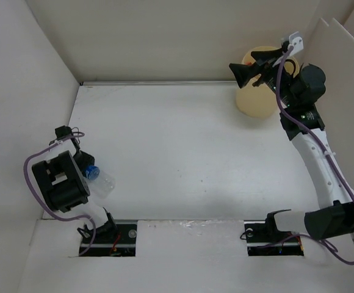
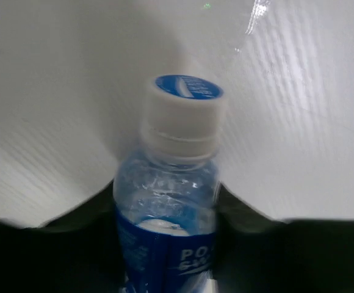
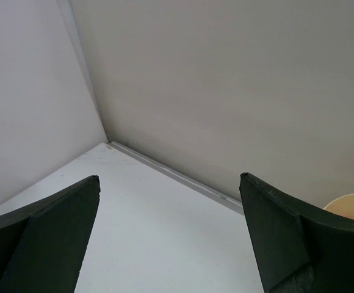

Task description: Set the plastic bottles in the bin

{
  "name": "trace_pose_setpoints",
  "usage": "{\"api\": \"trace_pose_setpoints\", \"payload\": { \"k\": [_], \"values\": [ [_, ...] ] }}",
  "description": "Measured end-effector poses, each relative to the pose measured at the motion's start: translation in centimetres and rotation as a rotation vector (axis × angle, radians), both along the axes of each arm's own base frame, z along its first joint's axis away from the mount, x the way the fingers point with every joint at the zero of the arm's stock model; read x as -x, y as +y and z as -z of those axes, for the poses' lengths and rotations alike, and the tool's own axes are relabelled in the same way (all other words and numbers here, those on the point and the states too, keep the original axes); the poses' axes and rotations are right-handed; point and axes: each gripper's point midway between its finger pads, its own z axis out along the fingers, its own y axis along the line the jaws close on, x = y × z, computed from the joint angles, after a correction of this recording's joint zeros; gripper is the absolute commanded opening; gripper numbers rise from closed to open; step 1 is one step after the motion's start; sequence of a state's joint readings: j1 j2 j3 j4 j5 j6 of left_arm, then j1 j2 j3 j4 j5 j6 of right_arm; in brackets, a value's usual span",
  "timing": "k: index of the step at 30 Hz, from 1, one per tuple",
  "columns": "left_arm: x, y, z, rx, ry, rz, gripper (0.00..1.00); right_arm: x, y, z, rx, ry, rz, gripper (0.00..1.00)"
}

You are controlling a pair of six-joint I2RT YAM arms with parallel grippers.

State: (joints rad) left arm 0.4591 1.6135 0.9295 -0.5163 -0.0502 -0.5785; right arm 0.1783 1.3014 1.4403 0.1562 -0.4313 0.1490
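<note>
One plastic bottle (image 2: 168, 183), clear with a blue label and a white cap with a blue top, sits between the dark fingers of my left gripper (image 2: 165, 244), which press on both its sides. From above, this bottle (image 1: 104, 182) shows at the left of the table with the left gripper (image 1: 88, 173) shut on it. The pale yellow bin (image 1: 256, 101) stands at the back right. My right gripper (image 1: 244, 73) hangs open over its left rim, nothing between its fingers (image 3: 49, 226). A bit of the bin (image 3: 351, 207) shows at the right edge of the right wrist view.
White walls (image 1: 36, 79) enclose the table on the left, back and right. The left gripper is close to the left wall. The right arm (image 1: 314, 152) reaches along the right side up to the bin.
</note>
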Motion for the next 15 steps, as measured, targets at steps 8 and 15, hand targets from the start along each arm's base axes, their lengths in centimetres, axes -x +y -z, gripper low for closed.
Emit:
{"api": "trace_pose_setpoints", "payload": {
  "k": [8, 15],
  "values": [
    [-4.3, -4.8, -0.8, 0.025, -0.1, 0.199, 0.0, 4.2, 4.9, 3.6, 0.067, 0.009, -0.177, 1.0],
    [-13.4, -18.2, -11.9, -0.008, -0.489, 0.672, 0.0, 10.8, 14.5, 18.2, 0.189, 0.203, -0.503, 1.0]
  ]
}}
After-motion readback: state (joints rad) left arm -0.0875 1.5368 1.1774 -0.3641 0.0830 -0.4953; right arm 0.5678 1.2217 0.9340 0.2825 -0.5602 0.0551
